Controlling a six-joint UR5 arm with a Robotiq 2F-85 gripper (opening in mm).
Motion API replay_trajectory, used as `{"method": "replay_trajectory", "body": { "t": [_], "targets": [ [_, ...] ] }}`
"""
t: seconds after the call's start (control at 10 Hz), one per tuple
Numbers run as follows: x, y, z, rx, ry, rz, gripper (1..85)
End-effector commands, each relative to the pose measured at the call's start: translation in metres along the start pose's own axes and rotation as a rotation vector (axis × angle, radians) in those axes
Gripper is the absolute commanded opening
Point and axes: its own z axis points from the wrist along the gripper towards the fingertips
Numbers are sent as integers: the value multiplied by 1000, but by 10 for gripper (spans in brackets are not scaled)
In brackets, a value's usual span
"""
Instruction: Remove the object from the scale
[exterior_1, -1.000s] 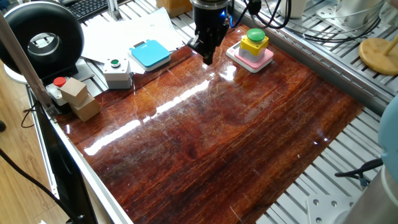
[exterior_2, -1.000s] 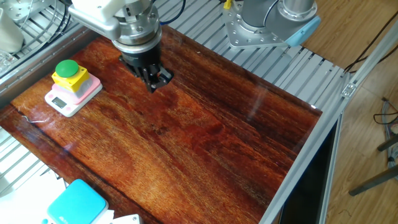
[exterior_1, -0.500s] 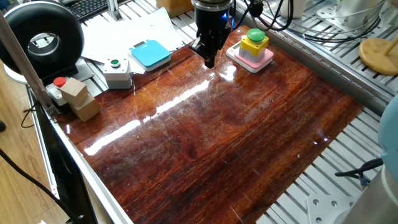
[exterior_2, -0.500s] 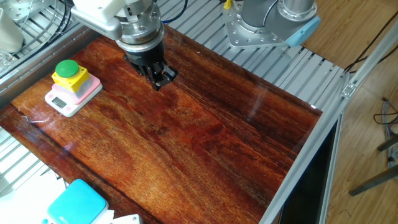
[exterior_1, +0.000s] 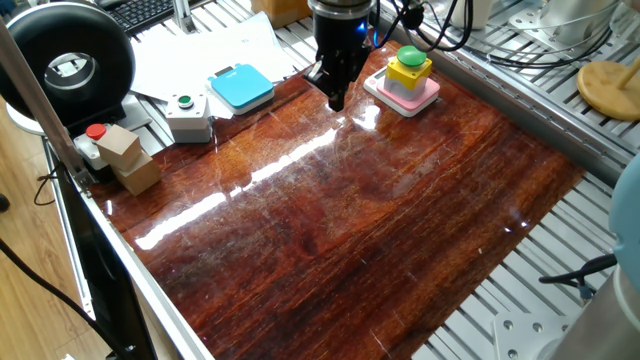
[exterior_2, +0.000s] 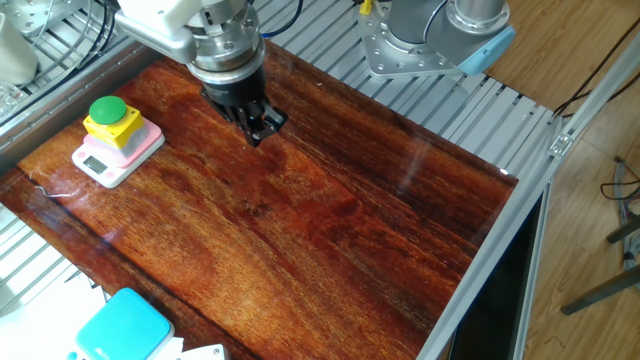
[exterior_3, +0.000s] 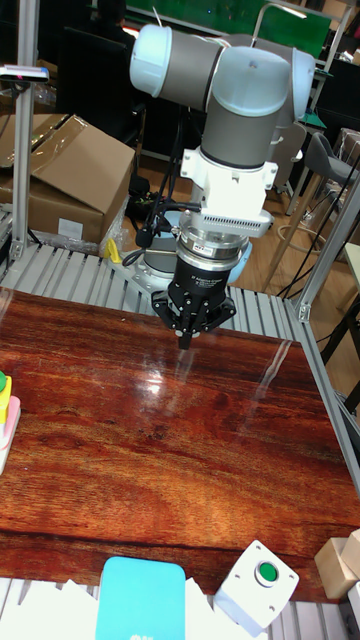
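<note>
The object (exterior_1: 409, 66), a yellow box with a round green dome button, stands on the scale (exterior_1: 402, 94), a pink square pad at the table's far edge. Both appear again in the other fixed view, the object (exterior_2: 110, 118) sitting on the scale (exterior_2: 120, 156) at the left. In the tall view only a sliver of the object (exterior_3: 3, 385) and the scale (exterior_3: 8, 420) shows at the left edge. My gripper (exterior_1: 337, 98) hangs well above the wood, left of the scale and apart from it. Its fingers look shut with nothing between them, also in the other views (exterior_2: 263, 130) (exterior_3: 186, 340).
A light-blue pad (exterior_1: 241, 87), a pale grey box with a small green button (exterior_1: 187, 115), a red-button box (exterior_1: 95, 140) and cardboard blocks (exterior_1: 130, 160) sit along the table's left edge. A black round device (exterior_1: 70, 65) stands behind them. Aluminium rails border the wood.
The gripper shifted slightly a second ago and has barely moved since. The object and scale have not moved.
</note>
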Motion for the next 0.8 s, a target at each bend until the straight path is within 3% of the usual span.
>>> {"method": "replay_trajectory", "body": {
  "t": [0.0,0.4,0.5,0.6,0.7],
  "targets": [
    [-1,4,-1,-18,-5,15,10],
    [-1,7,-1,-28,-5,19,20],
    [3,11,-1,-45,11,35,43],
    [7,7,-1,-27,29,55,53],
    [3,-7,-1,26,9,48,53]
  ]
}}
